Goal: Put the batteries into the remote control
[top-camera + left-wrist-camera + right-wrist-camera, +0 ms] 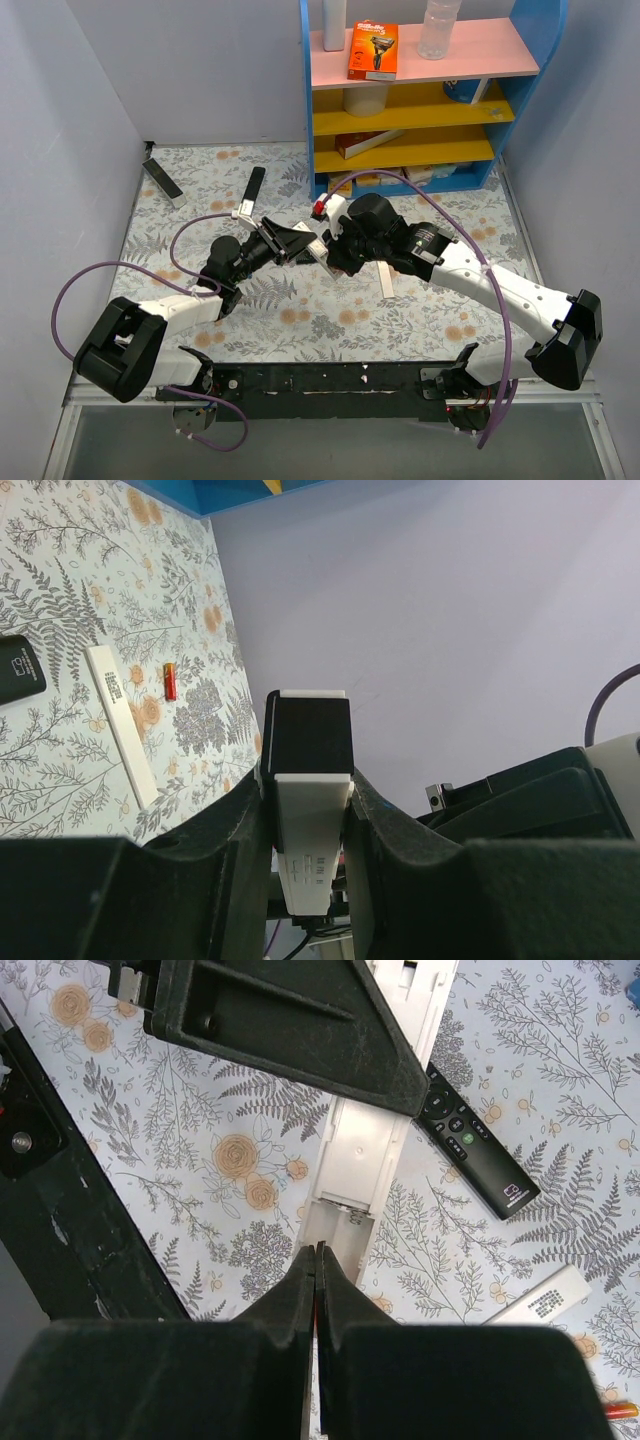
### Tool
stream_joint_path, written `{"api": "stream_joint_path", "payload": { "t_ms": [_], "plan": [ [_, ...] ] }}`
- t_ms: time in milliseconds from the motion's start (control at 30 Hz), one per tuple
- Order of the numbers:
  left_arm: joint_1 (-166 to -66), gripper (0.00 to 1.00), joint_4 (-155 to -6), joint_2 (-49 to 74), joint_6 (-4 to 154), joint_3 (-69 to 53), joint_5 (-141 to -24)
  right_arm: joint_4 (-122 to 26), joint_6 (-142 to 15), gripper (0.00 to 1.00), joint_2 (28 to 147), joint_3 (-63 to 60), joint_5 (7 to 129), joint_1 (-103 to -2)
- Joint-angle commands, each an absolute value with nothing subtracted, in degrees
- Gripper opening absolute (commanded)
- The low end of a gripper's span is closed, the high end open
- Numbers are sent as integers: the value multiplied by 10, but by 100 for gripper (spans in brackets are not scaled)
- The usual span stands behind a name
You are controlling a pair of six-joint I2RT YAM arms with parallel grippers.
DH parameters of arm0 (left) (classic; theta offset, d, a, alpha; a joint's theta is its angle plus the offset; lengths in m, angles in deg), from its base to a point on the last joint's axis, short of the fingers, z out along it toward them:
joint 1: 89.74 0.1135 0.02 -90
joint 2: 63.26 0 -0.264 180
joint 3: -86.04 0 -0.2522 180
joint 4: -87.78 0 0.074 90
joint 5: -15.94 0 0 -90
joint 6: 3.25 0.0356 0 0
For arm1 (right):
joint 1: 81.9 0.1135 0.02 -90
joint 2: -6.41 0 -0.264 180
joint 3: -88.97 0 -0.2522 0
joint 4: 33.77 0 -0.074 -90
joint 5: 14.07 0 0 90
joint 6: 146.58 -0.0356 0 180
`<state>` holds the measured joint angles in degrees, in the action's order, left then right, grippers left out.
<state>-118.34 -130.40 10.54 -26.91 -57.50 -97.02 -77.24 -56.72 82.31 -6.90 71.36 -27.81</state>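
Remote control (312, 830) is held up off the bench (60, 580), pinched front to back by your left tool (308, 792). Its uncovered back faces your right tool (316, 1258), whose fingers are pressed together with their tips at the end of the hollow. Nothing sits between them. One red battery (170, 680) lies on the bench just beside the white back cover (120, 720), with a black remote (475, 1140) near.
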Motion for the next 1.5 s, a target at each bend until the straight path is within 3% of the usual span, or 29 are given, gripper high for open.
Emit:
{"api": "stream_joint_path", "payload": {
  "t_ms": [0,433,933,1167,1300,1467],
  "plan": [
    [-1182,0,-1338,81,-293,-581,-966,-773,-568,4,821,-57,722,-277],
    [-1182,0,-1353,85,-299,-586,-971,-844,-503,16,848,-22,677,-277],
    [-1182,0,-1421,116,-319,-605,-991,-869,-489,20,878,85,685,-277],
    [-1182,0,-1419,115,-311,-603,-999,-910,-411,31,867,109,680,-278],
    [-1182,0,-1415,114,-309,-601,-1003,-968,-331,46,843,97,679,-279],
    [-1182,0,-1412,113,-308,-598,-1009,-1013,-279,50,828,82,637,-281]
  ]
}}
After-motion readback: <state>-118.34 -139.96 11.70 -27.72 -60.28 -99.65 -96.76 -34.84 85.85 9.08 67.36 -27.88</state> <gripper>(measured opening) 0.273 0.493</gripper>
